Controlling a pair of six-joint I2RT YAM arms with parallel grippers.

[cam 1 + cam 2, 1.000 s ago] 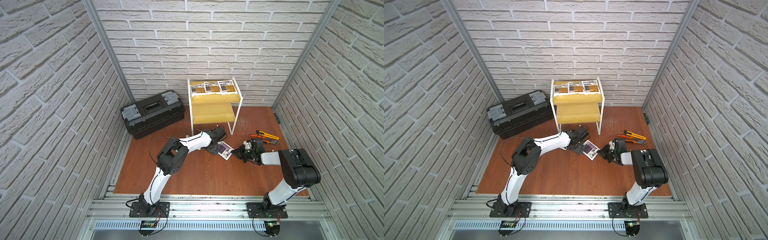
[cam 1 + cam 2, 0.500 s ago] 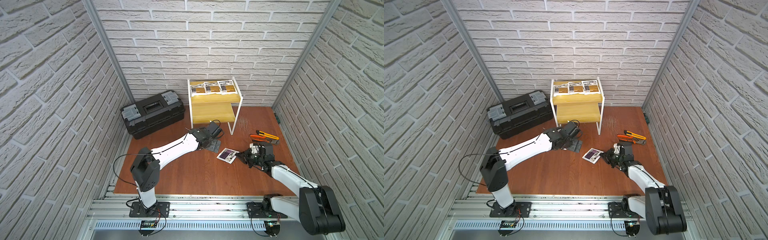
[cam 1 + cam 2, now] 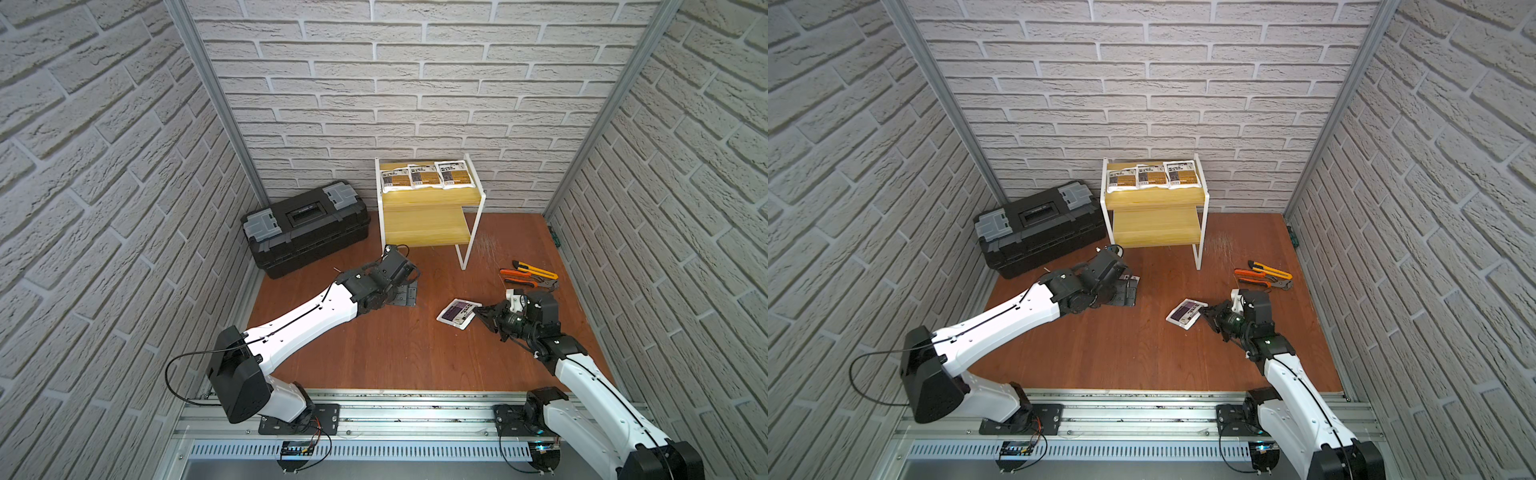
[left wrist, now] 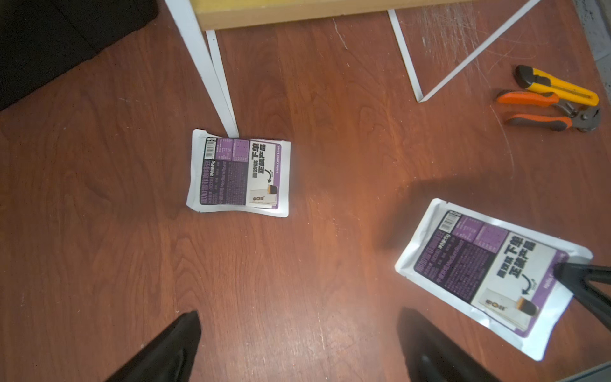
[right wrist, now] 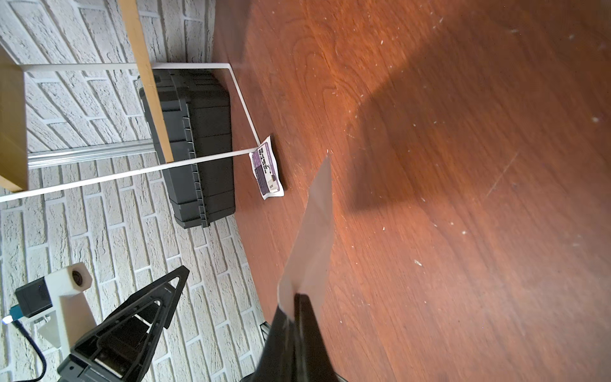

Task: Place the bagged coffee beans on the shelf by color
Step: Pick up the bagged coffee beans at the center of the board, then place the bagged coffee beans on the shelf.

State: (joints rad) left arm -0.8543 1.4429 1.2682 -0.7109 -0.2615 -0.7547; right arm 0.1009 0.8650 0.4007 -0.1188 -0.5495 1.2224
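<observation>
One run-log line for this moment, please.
left gripper: open above floor purple pouch | right gripper: shut on held purple pouch | three orange-brown pouches: shelf top board

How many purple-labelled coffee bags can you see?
2. One purple bag lies on the floor by the shelf; the second purple bag is pinched in the right gripper's jaws.

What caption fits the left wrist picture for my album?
Right gripper pinches one purple-labelled white coffee pouch; its twin lies by the white shelf leg.
</observation>
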